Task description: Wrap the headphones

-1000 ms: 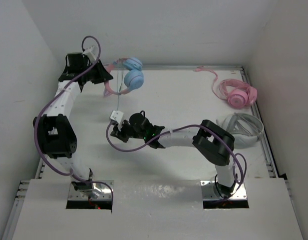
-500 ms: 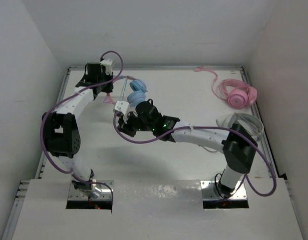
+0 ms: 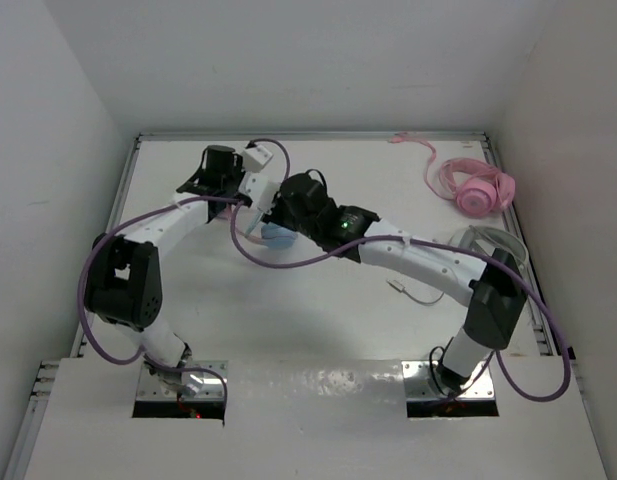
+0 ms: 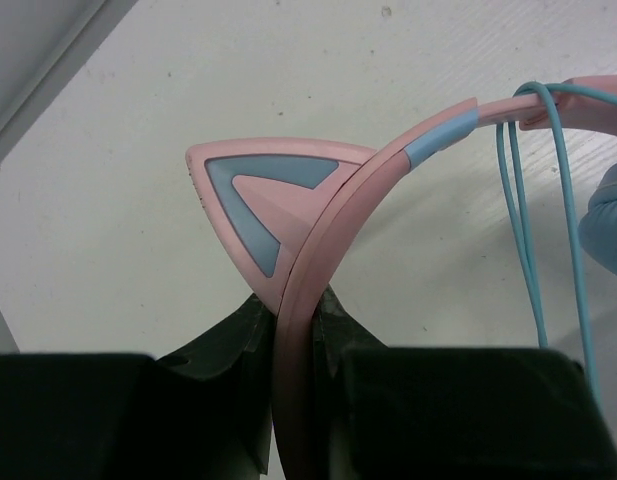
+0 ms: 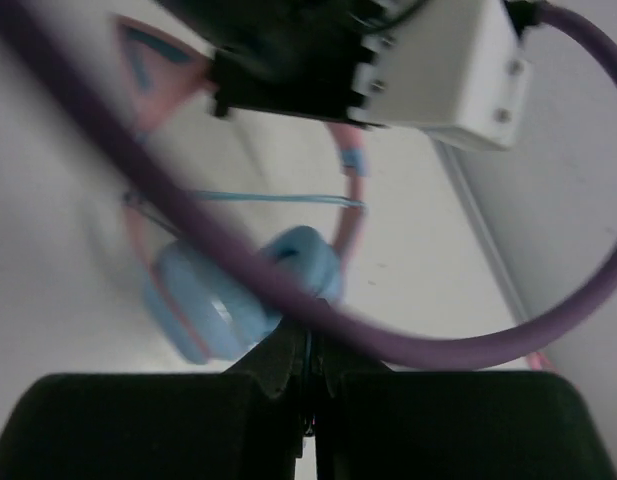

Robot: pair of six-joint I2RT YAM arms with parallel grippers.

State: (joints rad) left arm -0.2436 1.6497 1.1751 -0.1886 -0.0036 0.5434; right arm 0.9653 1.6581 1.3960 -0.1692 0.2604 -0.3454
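Toward the far left of the tabletop (image 3: 288,320), the left gripper (image 4: 293,325) was clamped on the pink headband (image 4: 333,240) of the headphones (image 3: 278,236), just beside a cat ear (image 4: 258,200), likely to steady them. The right gripper (image 5: 306,355) was pinched shut, seemingly on the thin blue cable (image 4: 523,220), presumably to wind it around the band.

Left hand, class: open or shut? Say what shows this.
Shut on the headphones: fingers of the left hand press both sides of the pink headband below the cat ear.

Far right: pink headphones (image 3: 475,190), white-grey headphones (image 3: 468,238)
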